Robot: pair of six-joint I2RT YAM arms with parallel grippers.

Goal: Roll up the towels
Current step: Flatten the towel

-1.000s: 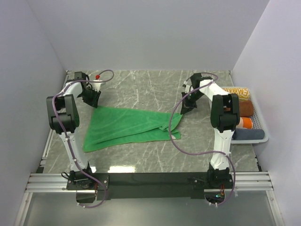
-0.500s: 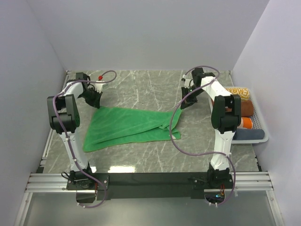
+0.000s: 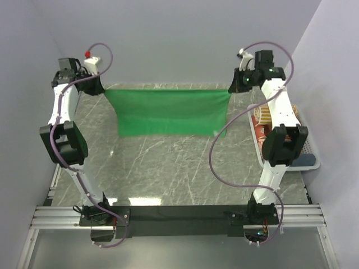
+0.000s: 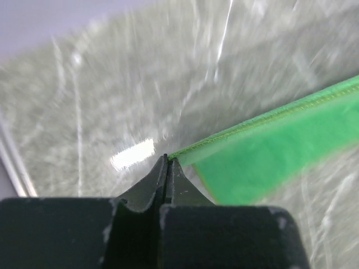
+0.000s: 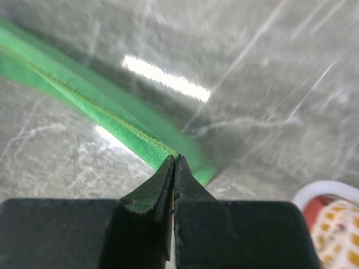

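A bright green towel [image 3: 168,112] hangs stretched flat in the air above the far part of the table, held by its two upper corners. My left gripper [image 3: 102,88] is shut on its left corner, with the hem [image 4: 263,120] running off to the right from the fingertips [image 4: 168,161]. My right gripper [image 3: 231,87] is shut on the right corner, the hem [image 5: 95,106] leading away to the left from its tips [image 5: 175,158]. Both arms are raised high. The towel's lower edge hangs close to the marble tabletop [image 3: 168,168].
A white tray [image 3: 311,162] at the right edge holds rolled towels, an orange-lettered one [image 3: 261,115] at the far end and a blue-grey one at the near end. The right forearm crosses over it. Grey walls close in at the back and both sides.
Both arms have lifted from the table and spread apart. The towel, which lay crumpled on the table, now hangs taut between them. The left gripper shut on its corner.
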